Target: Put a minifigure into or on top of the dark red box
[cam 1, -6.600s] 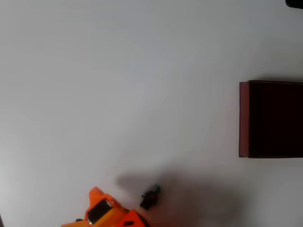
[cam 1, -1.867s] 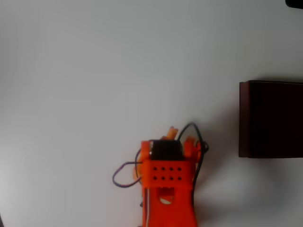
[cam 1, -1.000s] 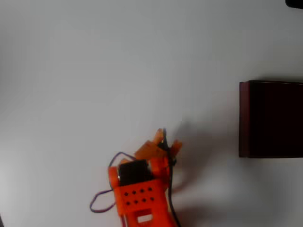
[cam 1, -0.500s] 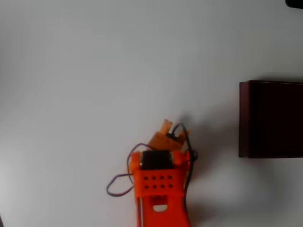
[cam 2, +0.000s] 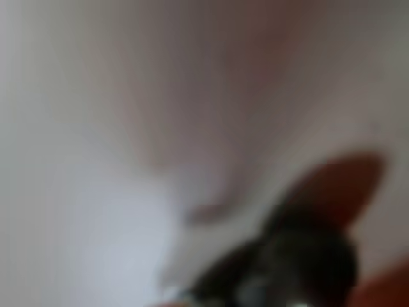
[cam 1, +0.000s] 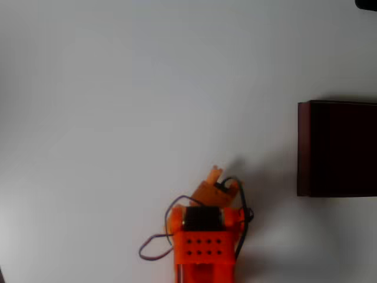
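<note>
While the minifigure (cam 2: 300, 268) fills the lower right of my blurred wrist view as a dark shape right at my fingers, I judge it not clamped in my gripper (cam 1: 222, 180); the dark red box (cam 1: 337, 148) lies to my right in the overhead view, well apart across the white table (cam 1: 147, 88); no writing is readable

Cut off at the overhead view's right edge: box (cam 1: 337, 148), far wall unseen. Cropped by the bottom edge: orange arm. Fingertips of gripper (cam 1: 220, 177) too small and crowded by cable to read as parted or closed. Wrist view blurred throughout; dark shape, likely the minifigure (cam 2: 300, 262), smeared beyond detail against an orange-brown finger (cam 2: 342, 182).
</note>
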`<state>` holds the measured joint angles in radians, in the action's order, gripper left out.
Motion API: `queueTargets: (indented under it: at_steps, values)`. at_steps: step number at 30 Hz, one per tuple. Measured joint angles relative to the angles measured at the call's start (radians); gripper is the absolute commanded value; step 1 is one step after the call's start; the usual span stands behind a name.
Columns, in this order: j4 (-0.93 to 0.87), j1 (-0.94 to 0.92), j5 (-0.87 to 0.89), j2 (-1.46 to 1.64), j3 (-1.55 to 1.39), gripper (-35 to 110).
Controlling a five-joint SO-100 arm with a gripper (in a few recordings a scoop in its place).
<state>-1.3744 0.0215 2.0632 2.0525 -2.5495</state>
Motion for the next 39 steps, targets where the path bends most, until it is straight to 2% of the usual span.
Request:
queueTargets:
  at_steps: [23,39]
  values:
    - [0.094,-0.041,-0.094,0.103,-0.110,16]
    - [0.103,0.061,0.069,0.341,-0.252,8]
